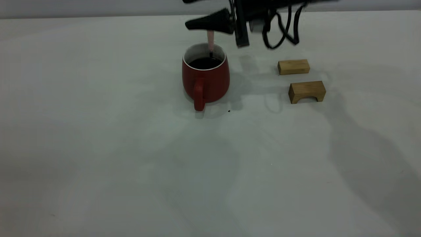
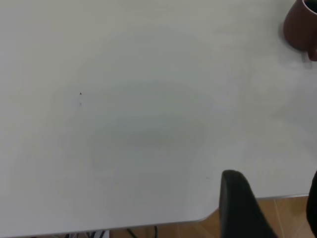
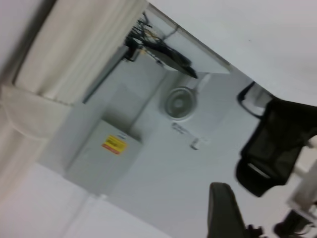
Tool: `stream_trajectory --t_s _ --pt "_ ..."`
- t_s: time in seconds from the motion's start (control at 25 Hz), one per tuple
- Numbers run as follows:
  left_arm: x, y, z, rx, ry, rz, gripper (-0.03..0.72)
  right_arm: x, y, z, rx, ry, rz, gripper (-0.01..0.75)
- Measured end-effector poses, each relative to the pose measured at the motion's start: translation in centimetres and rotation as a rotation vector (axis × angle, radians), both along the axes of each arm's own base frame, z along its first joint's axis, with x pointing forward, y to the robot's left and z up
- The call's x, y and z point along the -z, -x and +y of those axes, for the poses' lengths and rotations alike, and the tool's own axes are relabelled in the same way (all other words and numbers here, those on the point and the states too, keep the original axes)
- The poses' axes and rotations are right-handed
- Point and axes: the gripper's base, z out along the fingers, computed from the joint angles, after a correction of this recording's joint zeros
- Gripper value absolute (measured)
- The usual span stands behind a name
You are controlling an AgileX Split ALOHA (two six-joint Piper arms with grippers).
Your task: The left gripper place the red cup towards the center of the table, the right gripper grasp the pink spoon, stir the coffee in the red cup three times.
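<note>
The red cup (image 1: 205, 79) stands on the table (image 1: 131, 148) near the middle, towards the far side, handle facing the near edge, with dark coffee (image 1: 205, 63) inside. My right gripper (image 1: 204, 26) hovers just above it, part open by the pink spoon (image 1: 210, 38), which stands upright with its lower end dipped in the coffee. The right wrist view shows only one finger (image 3: 223, 213) against the room, not the spoon. My left gripper (image 2: 274, 186) is out of the exterior view; it hangs open over the table's edge, with the red cup (image 2: 299, 25) far off.
Two wooden blocks lie right of the cup: a flat one (image 1: 293, 66) and an arch-shaped one (image 1: 307, 91). A dark speck (image 1: 229, 111) sits near the cup's base. The table edge (image 2: 148, 225) and wooden floor show under the left gripper.
</note>
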Motion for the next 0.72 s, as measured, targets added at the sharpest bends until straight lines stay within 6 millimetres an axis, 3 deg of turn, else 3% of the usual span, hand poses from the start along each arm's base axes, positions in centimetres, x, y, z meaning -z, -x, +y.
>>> stream_trajectory --t_s 0.36,0.48,0.72 --pt "0.0 0.0 0.0 0.0 0.0 0.0 0.407 -4.1 0.5 0.3 -0.09 0.061 -0.117 0.486" --pt "0.0 0.0 0.0 0.0 0.0 0.0 0.407 -6.4 0.8 0.2 -0.131 0.098 -0.19 0.487" --pt "0.0 0.0 0.0 0.0 0.0 0.0 0.407 -12.1 2.6 -1.3 -0.414 0.363 -0.619 0.487"
